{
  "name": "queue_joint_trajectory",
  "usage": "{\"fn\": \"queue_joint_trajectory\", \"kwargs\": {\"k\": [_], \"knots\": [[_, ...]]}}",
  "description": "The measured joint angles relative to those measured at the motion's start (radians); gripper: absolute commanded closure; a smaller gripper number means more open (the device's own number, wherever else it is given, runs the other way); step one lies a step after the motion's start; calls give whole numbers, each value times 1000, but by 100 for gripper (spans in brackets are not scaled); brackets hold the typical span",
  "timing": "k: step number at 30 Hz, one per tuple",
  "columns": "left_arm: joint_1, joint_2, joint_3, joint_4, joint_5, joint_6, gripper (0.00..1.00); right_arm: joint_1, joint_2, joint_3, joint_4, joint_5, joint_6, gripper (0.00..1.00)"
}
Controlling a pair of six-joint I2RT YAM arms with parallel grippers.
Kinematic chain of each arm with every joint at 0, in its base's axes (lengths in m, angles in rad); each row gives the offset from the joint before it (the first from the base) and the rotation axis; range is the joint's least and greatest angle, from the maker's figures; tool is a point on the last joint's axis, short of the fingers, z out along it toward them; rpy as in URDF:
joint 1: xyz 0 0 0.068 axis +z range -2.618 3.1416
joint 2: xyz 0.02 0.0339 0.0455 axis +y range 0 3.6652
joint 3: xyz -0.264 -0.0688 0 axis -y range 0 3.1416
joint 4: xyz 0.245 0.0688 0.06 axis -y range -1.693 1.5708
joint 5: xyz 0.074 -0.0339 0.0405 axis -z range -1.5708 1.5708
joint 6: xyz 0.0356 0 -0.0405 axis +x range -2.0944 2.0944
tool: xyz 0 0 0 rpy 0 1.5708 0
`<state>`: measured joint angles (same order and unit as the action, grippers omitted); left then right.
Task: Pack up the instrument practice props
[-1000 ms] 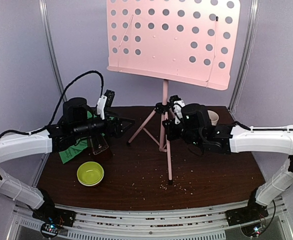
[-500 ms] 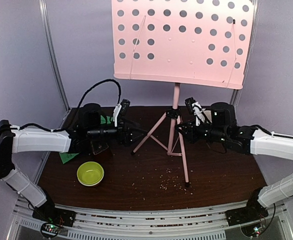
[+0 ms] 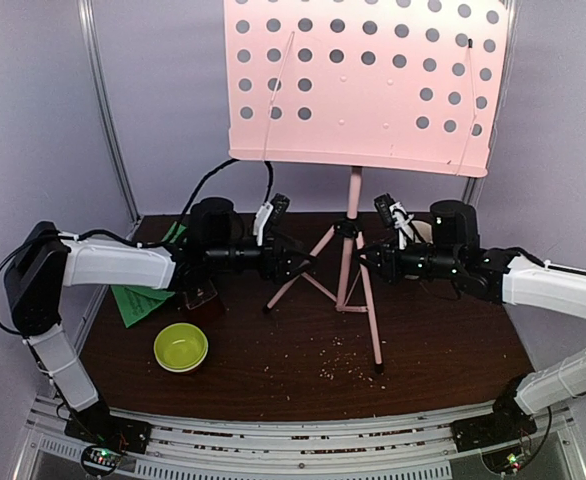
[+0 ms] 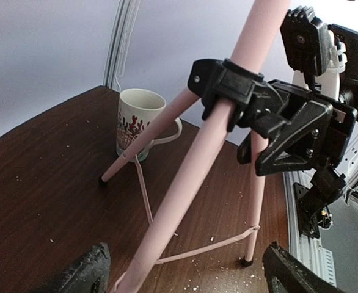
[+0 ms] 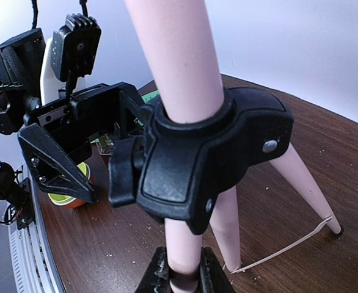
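Observation:
The pink music stand (image 3: pixel 358 85) stands upright at the table's middle, its black hub (image 3: pixel 345 228) atop three legs. My right gripper (image 3: pixel 366 256) is shut on a pink tube just below the hub; the right wrist view shows the gripper (image 5: pixel 182 271) clamping it under the hub (image 5: pixel 209 152). My left gripper (image 3: pixel 298 262) is open, its jaws wide on either side of the left leg (image 4: pixel 185 195), not touching it; the left wrist view shows the gripper (image 4: pixel 185 278). Green sheet-music pages (image 3: pixel 143 298) lie at far left. The metronome (image 3: pixel 201 292) sits partly hidden under my left arm.
A yellow-green bowl (image 3: pixel 181 347) sits at the front left. A white mug (image 4: pixel 136 119) stands behind the stand, near the back right corner. Crumbs dot the brown table (image 3: pixel 293 380). Metal frame posts (image 3: pixel 103 110) rise at both back corners.
The stand has shifted right and stands straighter. My left arm has reached right from the metronome to straddle the stand's left leg. My right gripper moved right with the stand.

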<state>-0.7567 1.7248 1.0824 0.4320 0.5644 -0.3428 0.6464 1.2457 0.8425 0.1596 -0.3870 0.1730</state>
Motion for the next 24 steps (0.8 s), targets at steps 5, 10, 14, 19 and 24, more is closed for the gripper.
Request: {"fn": "queue_joint_trajectory", "kwargs": {"k": [5,10,14,19,24], "knots": [[0,84,93,-29,29,37,25,-8,3,-4,11,-31,-5,100],[0,135,119,-42,59,61,43,-11,4,-12,29,-47,-5,100],[0,151,138,-48,87,76,59,-12,4,-16,37,-52,-5,100],[2,170,180,-58,99,108,91,-12,0,-28,51,-53,-5,76],[-27,163,169,-42,87,230,100,-14,-36,-62,58,-35,8,39]]}}
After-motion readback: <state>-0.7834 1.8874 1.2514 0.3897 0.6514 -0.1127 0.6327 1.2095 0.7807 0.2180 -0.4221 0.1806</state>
